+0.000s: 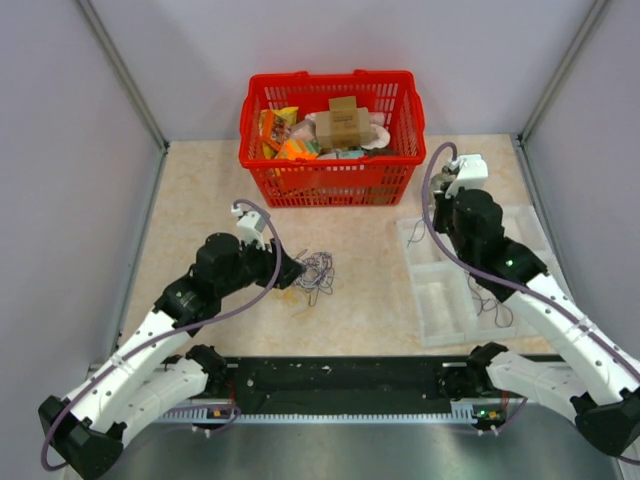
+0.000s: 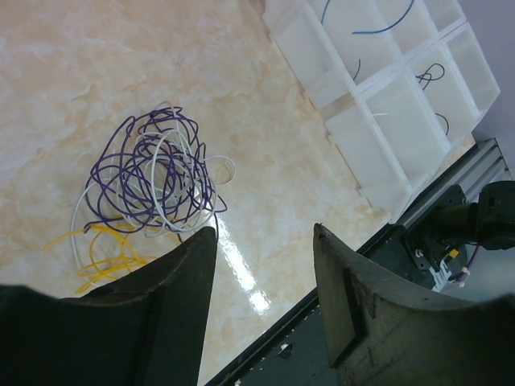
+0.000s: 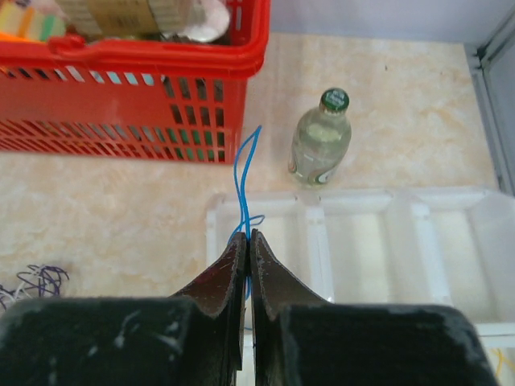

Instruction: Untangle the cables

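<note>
Cables lie tangled just beyond the parted left hand.

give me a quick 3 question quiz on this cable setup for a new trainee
1. True or false: the left claw is shut on the tangle of cables.
2. Which colour of cable is pinched in the right claw? A yellow, B blue, C white.
3. Fill in: loose cables already lie in compartments of the clear ____.

Key
1. False: it is open and holds nothing.
2. B: the blue cable.
3. tray.
</note>
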